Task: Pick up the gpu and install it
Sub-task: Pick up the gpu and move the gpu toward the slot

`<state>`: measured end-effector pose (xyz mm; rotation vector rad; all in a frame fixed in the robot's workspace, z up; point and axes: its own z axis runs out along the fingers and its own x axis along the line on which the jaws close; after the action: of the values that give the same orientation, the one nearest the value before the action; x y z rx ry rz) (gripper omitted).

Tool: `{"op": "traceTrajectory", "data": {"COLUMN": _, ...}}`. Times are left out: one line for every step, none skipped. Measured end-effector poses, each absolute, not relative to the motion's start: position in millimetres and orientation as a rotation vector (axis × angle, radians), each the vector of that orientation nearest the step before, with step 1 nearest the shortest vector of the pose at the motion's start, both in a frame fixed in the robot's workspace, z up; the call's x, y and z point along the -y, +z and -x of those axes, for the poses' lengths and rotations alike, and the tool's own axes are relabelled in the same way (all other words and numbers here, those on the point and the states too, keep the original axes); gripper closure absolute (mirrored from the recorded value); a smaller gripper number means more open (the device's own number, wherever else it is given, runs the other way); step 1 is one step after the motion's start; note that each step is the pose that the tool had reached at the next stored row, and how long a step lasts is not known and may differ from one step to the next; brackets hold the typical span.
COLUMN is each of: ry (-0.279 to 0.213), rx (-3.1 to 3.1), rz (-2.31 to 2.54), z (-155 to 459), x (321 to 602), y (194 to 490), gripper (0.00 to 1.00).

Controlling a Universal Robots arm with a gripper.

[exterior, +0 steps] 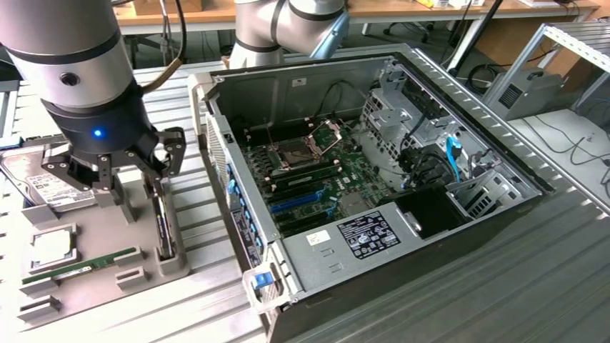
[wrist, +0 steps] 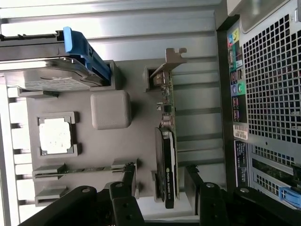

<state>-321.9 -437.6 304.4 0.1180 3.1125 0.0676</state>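
I see the gripper low over the grey moulded tray on the ribbed metal bench. Its dark fingers stand apart, one on each side of the gpu, with a gap showing on both sides, so nothing is clamped.

The gpu stands on its long edge in a slot of the tray. It is a thin flat card with a black shroud along one part, green board along the rest, and a bent silvery bracket at the far end.

The tray is matte grey plastic with raised blocks and pockets. In it lie a square silvery processor, a slim green memory stick, and a boxy metal hard drive in a blue plastic carrier.

Just beside the tray, on the exterior view's right, lies the open computer case, sheet steel, with its green motherboard exposed. The wrist view shows the case's perforated rear panel close beside the gpu's slot.
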Motion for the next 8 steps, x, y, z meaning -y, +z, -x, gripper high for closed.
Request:
{"op": "traceTrajectory", "data": {"ry": 0.068, "rx": -3.113, "rz": -0.118, "z": 322, "x": 438, "y": 303, "gripper": 0.46}}
{"op": "traceTrajectory", "data": {"ry": 0.068, "rx": -3.113, "rz": -0.118, "z": 322, "x": 438, "y": 301, "gripper": 0.46}}
{"op": "traceTrajectory", "data": {"ry": 0.068, "rx": -3.112, "rz": -0.118, "z": 322, "x": 438, "y": 299, "gripper": 0.46}}
{"op": "traceTrajectory", "data": {"ry": 0.068, "rx": -3.113, "rz": -0.118, "z": 322, "x": 438, "y": 297, "gripper": 0.46}}
{"op": "traceTrajectory", "data": {"ry": 0.068, "rx": -3.113, "rz": -0.118, "z": 322, "x": 438, "y": 296, "gripper": 0.46}}
{"op": "traceTrajectory", "data": {"ry": 0.068, "rx": -3.113, "rz": -0.118, "z": 322, "x": 438, "y": 294, "gripper": 0.46}}
{"op": "traceTrajectory", "data": {"ry": 0.068, "rx": -3.113, "rz": -0.118, "z": 322, "x": 438, "y": 292, "gripper": 0.46}}
{"op": "traceTrajectory", "data": {"ry": 0.068, "rx": -3.113, "rz": -0.118, "z": 322, "x": 438, "y": 290, "gripper": 0.46}}
